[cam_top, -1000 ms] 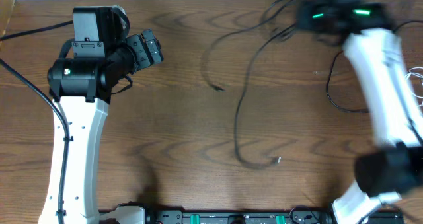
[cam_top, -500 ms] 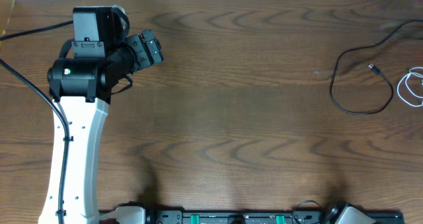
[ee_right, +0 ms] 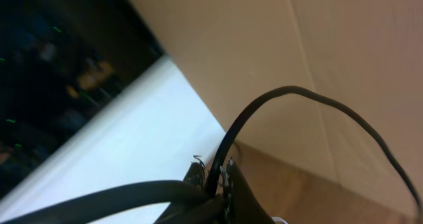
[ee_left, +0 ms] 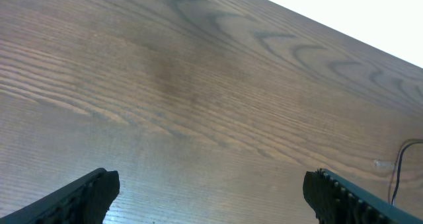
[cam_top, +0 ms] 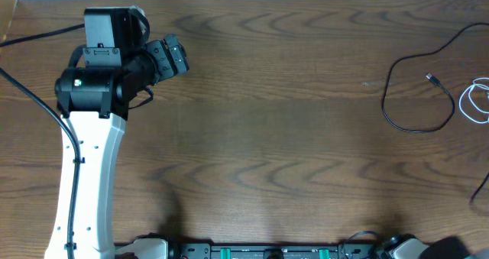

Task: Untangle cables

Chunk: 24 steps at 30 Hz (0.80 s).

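1. Because the black cable point(cam_top: 397, 120) lies as one open loop near the right edge of the tabletop point(cam_top: 290, 137), with its plug end point(cam_top: 432, 79) curled back inside the loop, it is judged to be largely freed. The white cable point(cam_top: 475, 105) is bunched just beside it at the very edge, and no crossing between the two can be made out from overhead.
2. One stretch of the black cable is seen to run off the upper right of the overhead view. This is judged to be because that end lies on the tabletop beyond the view rather than being held up.
3. The right jaws are closed. In the right wrist view another black cable point(ee_right: 291, 90) arches up from their tips, so it is taken to be pinched there. These jaws are out of the overhead view and are turned away from the tabletop.
4. The left jaws are spread wide and nothing is held. Only bare wood is seen between them. The left arm point(cam_top: 84, 160) is set at the far left, probably to keep it clear of the cables.
5. Both loose cables lie well apart from the left jaws, across the tabletop to the right. Only a sliver of cable is caught at the right margin of the left wrist view.
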### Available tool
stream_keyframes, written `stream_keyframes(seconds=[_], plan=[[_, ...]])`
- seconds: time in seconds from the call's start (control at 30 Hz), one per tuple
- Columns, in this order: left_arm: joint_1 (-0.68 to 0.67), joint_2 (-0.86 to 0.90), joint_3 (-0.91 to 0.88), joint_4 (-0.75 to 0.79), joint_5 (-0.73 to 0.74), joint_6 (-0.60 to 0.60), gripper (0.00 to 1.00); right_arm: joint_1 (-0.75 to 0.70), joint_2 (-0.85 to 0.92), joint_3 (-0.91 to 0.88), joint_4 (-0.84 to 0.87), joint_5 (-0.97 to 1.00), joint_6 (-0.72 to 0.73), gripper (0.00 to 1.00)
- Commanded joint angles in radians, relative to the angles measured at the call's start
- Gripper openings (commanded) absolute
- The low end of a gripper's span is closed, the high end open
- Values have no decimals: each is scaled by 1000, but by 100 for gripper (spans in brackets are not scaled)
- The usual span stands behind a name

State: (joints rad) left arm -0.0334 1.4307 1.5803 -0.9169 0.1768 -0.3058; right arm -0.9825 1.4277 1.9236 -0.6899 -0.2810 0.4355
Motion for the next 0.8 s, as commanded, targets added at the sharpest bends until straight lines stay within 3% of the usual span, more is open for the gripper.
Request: stream_keyframes(seconds=[0.0,0.23,0.6,0.67,0.7,0.77], plan=[[4,2,6,-2,-9,16,95,-14,119,3,23,-22,-26,1],[4,2,6,-2,-9,13,95,-8,288,3,107,-106,-32,1],[4,7,6,-1,-9,-13,95,-6,312,3,33,-39,-81,3],[4,10,6,-1,-10,-13,95,-4,318,3,24,-39,-81,32],[4,11,6,1,-10,-13,95,-3,320,3,19,-39,-81,57],[4,13,6,1,-9,-13,95,-1,325,3,3,-39,-80,95]])
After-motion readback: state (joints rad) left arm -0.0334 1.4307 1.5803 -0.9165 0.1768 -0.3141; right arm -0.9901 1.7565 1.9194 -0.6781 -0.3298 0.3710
